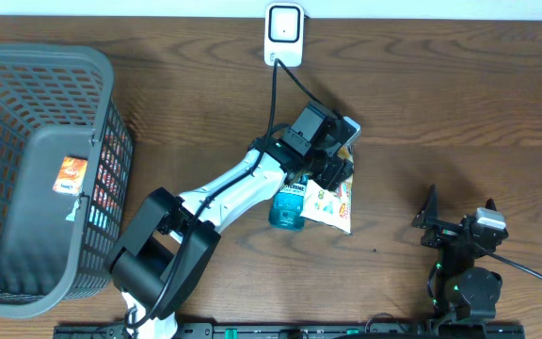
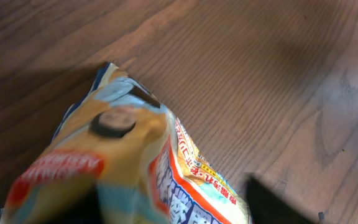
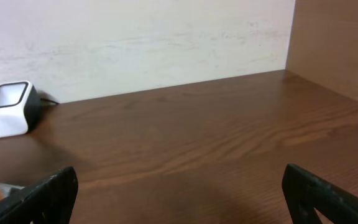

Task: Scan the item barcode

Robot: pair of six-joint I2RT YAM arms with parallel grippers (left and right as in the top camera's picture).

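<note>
Snack packet [image 2: 129, 155] fills lower left of left wrist view, lying on wood worktop [image 2: 278, 74]; in overhead view it sits below scanner [image 1: 283, 34], slightly right. Left claw [image 1: 333, 171] is over packet's scanner-side end, dark fingers either side of it; gripping or loose, cannot tell. Blue bottle [image 1: 288, 208] lies just beside packet, partly under left arm, straight below scanner. Mesh basket [image 1: 40, 160] far left of scanner, colourful packs inside. Right claw [image 3: 180, 190] gapes wide, empty, well right of and below scanner.
</note>
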